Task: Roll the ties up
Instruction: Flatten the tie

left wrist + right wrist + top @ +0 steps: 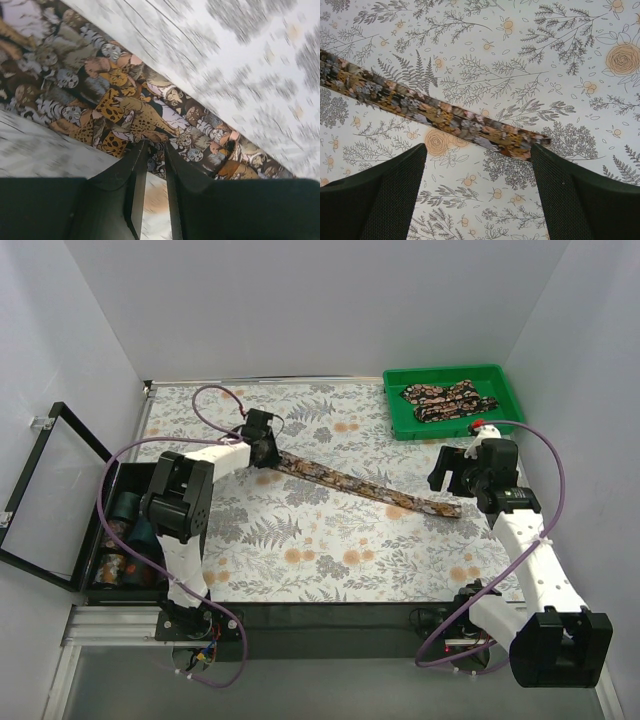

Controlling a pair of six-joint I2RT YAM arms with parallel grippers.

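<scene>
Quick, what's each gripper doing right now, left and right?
Left gripper: nearly closed at the edge of the tie; whether it grips cannot be told.
Right gripper: open, empty, above the tie's narrow end.

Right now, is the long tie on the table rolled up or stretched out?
Stretched out. The tie lies as one long flat strip across the tablecloth; its narrow end lies flat, with no coil.
</scene>
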